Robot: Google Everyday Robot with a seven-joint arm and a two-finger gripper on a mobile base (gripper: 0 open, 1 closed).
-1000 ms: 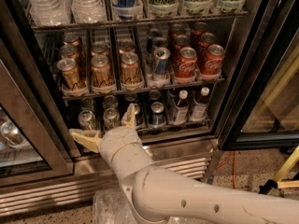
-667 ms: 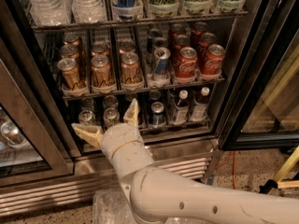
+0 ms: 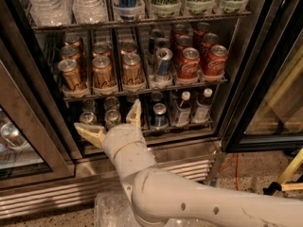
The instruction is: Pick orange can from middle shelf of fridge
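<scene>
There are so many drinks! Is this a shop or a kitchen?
Probably a shop or break room: the fridge is a big glass-door cooler with rows of orange cans and red cans. The robot's open hand is below the orange cans.

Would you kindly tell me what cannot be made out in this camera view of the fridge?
Camera view:
Rear copper-orange metallic cans on the dark wire middle shelf: hidden behind the front cans.
Small dark cans on the lower rack: partly covered by the open cream two-finger hand, before that rack.
Clear plastic cups on top: cut off by the upper edge.
</scene>
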